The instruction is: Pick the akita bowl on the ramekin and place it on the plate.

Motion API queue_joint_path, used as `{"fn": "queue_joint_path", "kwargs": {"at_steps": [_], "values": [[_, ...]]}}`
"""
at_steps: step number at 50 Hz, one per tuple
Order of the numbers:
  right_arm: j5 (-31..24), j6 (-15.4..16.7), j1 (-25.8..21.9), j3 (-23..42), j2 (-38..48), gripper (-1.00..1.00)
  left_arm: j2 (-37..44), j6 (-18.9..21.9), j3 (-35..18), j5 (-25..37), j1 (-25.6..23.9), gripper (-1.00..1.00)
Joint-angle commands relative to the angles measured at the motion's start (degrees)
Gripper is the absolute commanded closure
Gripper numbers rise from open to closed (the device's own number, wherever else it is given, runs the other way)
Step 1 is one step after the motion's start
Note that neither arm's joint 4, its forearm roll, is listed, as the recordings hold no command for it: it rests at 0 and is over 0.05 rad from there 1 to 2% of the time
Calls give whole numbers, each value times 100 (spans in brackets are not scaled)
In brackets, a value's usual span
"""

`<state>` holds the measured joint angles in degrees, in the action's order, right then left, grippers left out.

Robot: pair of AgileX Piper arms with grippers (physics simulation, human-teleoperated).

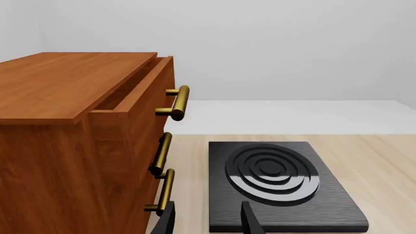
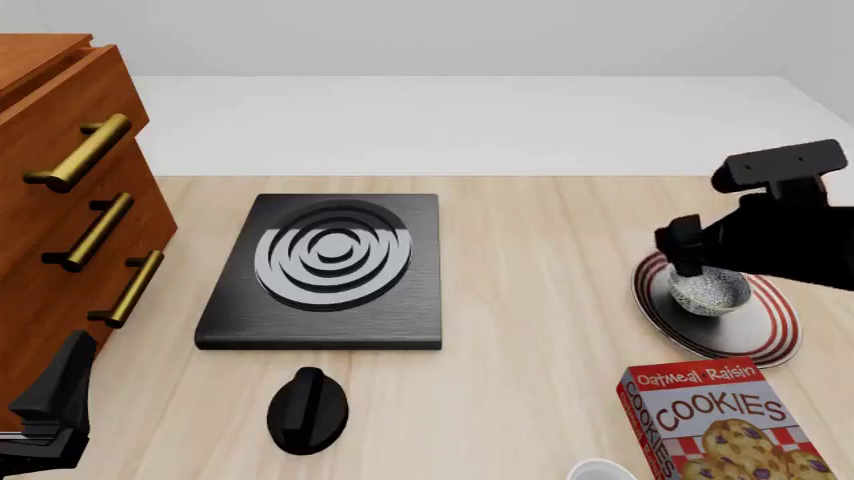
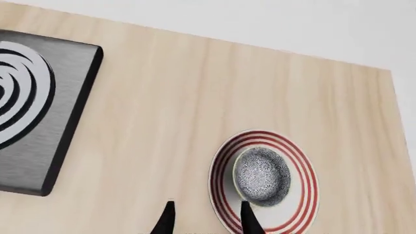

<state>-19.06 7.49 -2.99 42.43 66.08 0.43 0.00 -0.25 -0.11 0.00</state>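
Note:
The akita bowl [image 2: 709, 292] [image 3: 262, 175], speckled grey-white inside, sits upright on the plate [image 2: 770, 338] [image 3: 299, 204], a white plate with red rings at the table's right. My right gripper [image 2: 689, 262] [image 3: 206, 217] hovers above the plate's left rim, open, nothing between its fingers, apart from the bowl. A sliver of the white ramekin [image 2: 599, 470] shows at the front edge, left of the cookie box. My left gripper [image 2: 54, 405] [image 1: 208, 222] stands open and empty at the front left, beside the cabinet.
A wooden drawer cabinet [image 2: 67, 210] [image 1: 71, 131] with brass handles, its top drawer slightly open, fills the left. A black stove burner slab [image 2: 327, 268] [image 1: 276, 183] lies mid-table, with a black knob [image 2: 307, 408] in front. A red cookie box [image 2: 721, 420] stands front right.

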Motion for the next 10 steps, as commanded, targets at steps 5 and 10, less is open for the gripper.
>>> {"fn": "queue_joint_path", "kwargs": {"at_steps": [5,10], "values": [[776,-1081,-62,-1391,-2150,-100,0,0,0,0,0,-100],[765,-1664,-24,-2052,-3145,-100,0,0,0,0,0,-100]]}}
